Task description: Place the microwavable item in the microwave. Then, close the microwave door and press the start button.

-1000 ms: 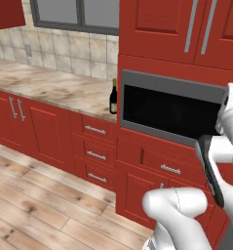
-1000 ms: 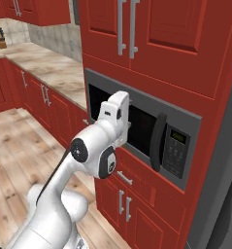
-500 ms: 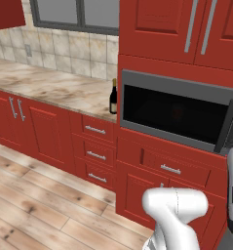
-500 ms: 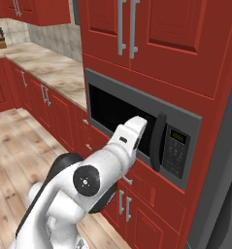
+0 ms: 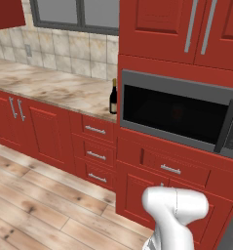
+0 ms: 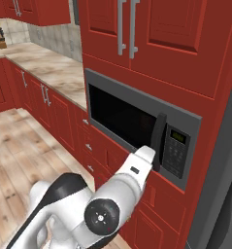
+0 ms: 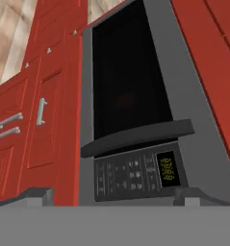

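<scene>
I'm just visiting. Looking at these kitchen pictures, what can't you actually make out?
- Inside the microwave: the door is shut and its window is black in every view.
- Wine bottle: in the left base view the cabinet edge cuts off its right side.
- Control panel labels: too small and blurred in the hand view.

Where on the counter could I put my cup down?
The marble counter looks bare along the tiled wall from the far left up to the wine bottle. It gets tight by that bottle, right beside the shut microwave door.
</scene>
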You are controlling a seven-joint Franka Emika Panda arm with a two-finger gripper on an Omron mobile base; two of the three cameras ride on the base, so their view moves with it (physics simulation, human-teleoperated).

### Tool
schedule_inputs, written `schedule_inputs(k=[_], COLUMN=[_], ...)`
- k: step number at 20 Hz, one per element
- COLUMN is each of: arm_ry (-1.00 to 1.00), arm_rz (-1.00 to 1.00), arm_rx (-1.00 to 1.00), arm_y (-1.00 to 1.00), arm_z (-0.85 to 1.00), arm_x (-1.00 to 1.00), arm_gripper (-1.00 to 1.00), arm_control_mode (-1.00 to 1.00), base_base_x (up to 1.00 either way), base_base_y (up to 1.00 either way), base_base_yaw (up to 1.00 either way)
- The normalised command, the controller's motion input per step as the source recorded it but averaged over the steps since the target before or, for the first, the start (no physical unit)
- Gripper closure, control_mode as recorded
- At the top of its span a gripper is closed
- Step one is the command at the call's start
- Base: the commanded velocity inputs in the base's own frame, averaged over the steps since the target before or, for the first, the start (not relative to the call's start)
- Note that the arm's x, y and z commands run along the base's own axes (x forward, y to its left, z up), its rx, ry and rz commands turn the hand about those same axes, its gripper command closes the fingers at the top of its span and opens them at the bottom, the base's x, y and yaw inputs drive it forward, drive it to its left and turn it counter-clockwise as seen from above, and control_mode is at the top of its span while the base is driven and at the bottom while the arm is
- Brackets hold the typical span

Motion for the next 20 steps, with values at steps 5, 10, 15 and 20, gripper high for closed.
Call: schedule_inputs(k=[5,10,15,20], arm_ry=[-0.01,-0.02,-0.03,0.00], arm_rz=[0.00,0.00,0.00,0.00], arm_rx=[0.00,0.00,0.01,0.05], arm_y=[0.16,0.11,0.01,0.00], arm_z=[-0.66,-0.60,-0.40,-0.24], arm_x=[0.09,0.26,0.29,0.35], arm_gripper=[-1.00,-1.00,-1.00,-1.00], arm_control_mode=[-1.00,-1.00,-1.00,-1.00], base_base_x=[0.00,0.00,0.00,0.00], base_base_y=[0.00,0.00,0.00,0.00], base_base_yaw=[0.00,0.00,0.00,0.00])
